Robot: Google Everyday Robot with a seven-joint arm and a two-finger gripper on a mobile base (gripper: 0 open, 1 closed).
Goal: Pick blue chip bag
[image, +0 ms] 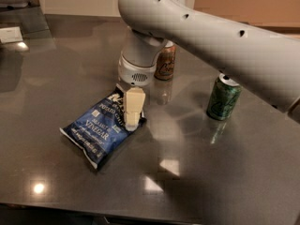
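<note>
The blue chip bag (101, 130) is found flat on the counter (225, 172). The hand (132, 109) is placed at its upper right edge; its state cannot be told. The grasp step is judged in hand; closure and lift are required next.

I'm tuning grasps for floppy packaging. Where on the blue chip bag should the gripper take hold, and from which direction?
Probably its edge facing the green can, from straight above. The blue chip bag lies flat on the table, leaving nothing to slide under, but its crinkly foil should bunch when pinched. The gripper hangs right over that edge.
</note>
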